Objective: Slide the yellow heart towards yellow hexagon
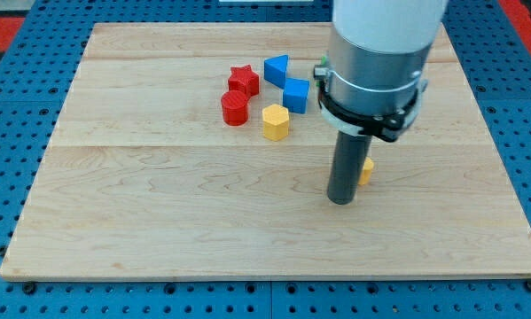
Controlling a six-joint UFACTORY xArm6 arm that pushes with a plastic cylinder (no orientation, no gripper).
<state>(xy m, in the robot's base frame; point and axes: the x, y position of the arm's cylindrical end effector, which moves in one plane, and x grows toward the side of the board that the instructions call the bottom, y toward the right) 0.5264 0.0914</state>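
The yellow hexagon sits near the board's middle, towards the view's top. The yellow heart lies to its lower right; only a small edge of it shows, the rest hidden behind my rod. My tip rests on the board just left of and slightly below the heart, touching or almost touching it. The hexagon is well to the upper left of my tip.
A red star and a red cylinder lie left of the hexagon. A blue triangle and a blue cube lie above it. A green block peeks out behind the arm. The wooden board ends at a blue pegboard.
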